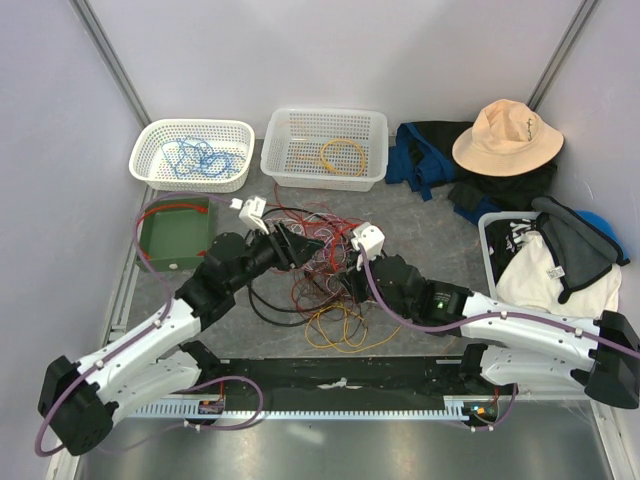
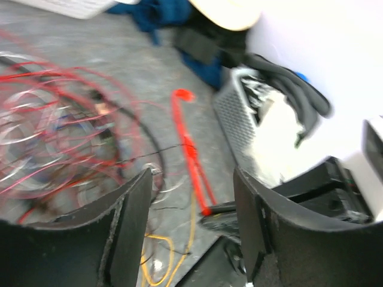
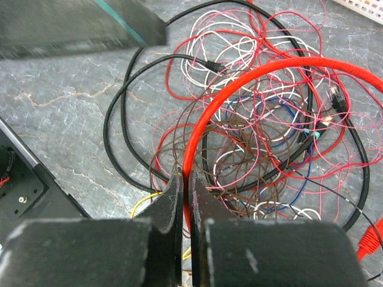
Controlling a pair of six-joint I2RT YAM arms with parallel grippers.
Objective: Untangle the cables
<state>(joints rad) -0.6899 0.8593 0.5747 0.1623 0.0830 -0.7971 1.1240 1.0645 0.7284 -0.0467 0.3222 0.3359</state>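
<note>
Now, your right gripper (image 3: 185,194) is pinched tight on a thick red cable (image 3: 210,106), whose loop arches over the pile. Your left gripper (image 2: 191,197) hovers above the left side of the tangle, fingers set well apart with nothing between them; its view is blurred. The cables (image 1: 320,275) lie knotted mid-table (image 1: 425,228) between your two arms: red, white, brown, blue and black, with yellow loops at the near edge. One white basket (image 1: 190,183) holds a blue cable (image 1: 200,158), a second basket (image 1: 325,183) an orange cable (image 1: 343,157).
</note>
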